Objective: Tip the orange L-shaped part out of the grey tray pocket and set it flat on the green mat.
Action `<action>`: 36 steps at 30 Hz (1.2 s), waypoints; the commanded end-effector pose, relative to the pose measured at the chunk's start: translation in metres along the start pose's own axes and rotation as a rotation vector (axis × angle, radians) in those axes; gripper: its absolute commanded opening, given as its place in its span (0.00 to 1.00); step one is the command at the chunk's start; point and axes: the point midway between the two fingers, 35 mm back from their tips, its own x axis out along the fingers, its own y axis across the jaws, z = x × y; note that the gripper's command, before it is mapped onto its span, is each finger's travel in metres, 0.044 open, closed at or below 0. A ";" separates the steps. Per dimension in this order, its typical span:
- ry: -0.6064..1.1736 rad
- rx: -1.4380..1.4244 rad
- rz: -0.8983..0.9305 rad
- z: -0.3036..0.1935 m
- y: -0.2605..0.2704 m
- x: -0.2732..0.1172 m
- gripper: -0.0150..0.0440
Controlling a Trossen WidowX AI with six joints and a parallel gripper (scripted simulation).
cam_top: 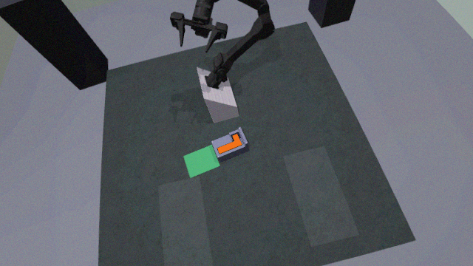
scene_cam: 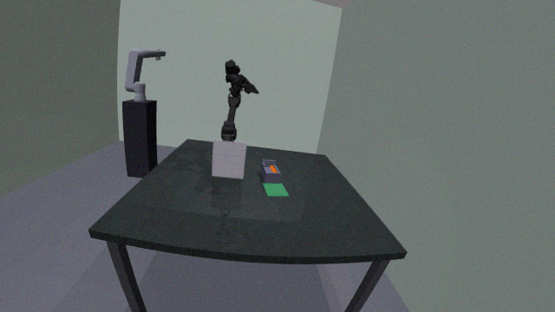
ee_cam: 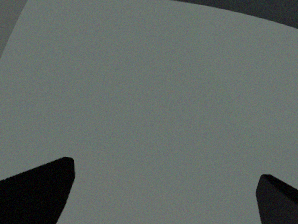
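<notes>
Dark bench top before a pale wall: black parallel-jaw gripper (cam_top: 196,35) raised high, spread and empty; orange L-shaped part (cam_top: 229,145) flush in grey tray (cam_top: 220,141) mid-bench beside green mat (cam_top: 200,160); risk of pressing the wrong end.

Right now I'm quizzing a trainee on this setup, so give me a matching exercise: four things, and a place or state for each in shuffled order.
1. orange L-shaped part
2. green mat
3. pincer
4. grey tray

A. open, high above the table
B. flush in its pocket
C. flat on the table, touching the tray
D. holds the orange part

Pairs: 1-B, 2-C, 3-A, 4-D
</notes>
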 end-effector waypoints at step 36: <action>0.341 -2.444 -1.372 0.165 -0.188 0.218 0.56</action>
